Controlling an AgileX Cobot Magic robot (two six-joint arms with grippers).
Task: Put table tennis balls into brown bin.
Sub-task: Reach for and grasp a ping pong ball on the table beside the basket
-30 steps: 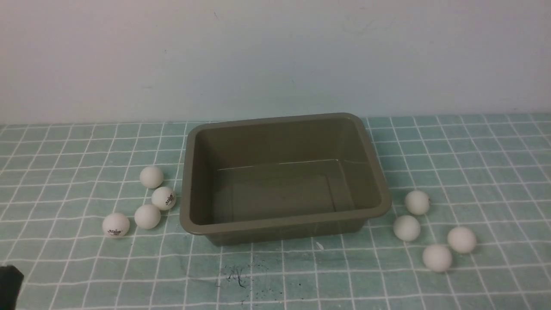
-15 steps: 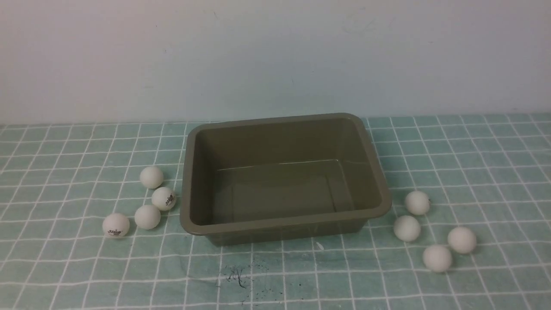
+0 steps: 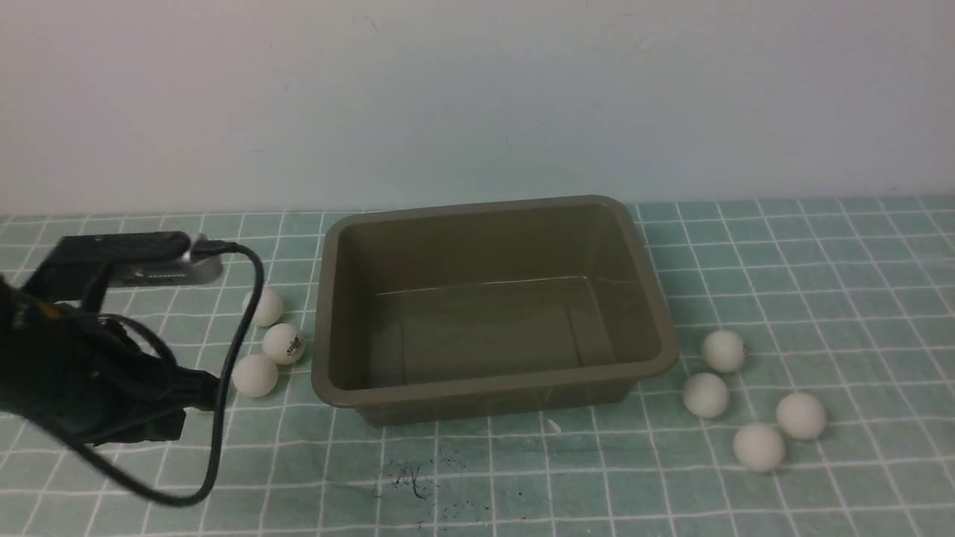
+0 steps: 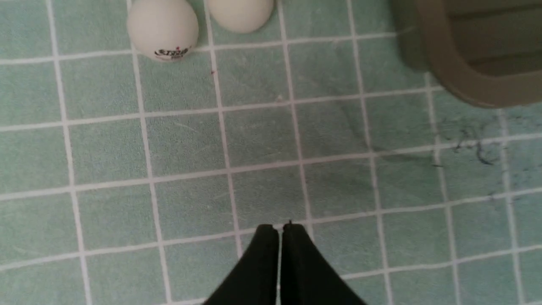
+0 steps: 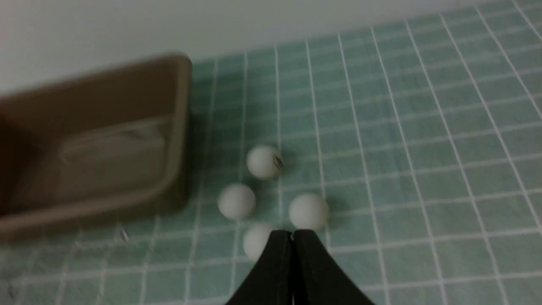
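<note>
The brown bin [image 3: 492,390] stands empty in the middle of the green checked cloth. Three table tennis balls [image 3: 283,343] show to its left, partly behind my left arm [image 3: 89,373] and its cable. Several more balls [image 3: 705,394] lie to the bin's right. In the left wrist view my left gripper [image 4: 280,226] is shut and empty over bare cloth, with a logo ball [image 4: 163,27] and a plain ball [image 4: 240,12] well ahead of it. My right gripper [image 5: 292,233] is shut and empty, its tips high above the table; one ball [image 5: 255,241] is partly hidden behind them.
A pale wall runs along the back of the table. Dark ink marks [image 3: 410,477] stain the cloth in front of the bin. The bin's corner [image 4: 449,72] shows to one side in the left wrist view, and the bin's rim [image 5: 180,127] beside the balls in the right wrist view.
My left arm has come into the front view from the lower left and now covers the front-left logo ball. The balls and the bin have not moved.
</note>
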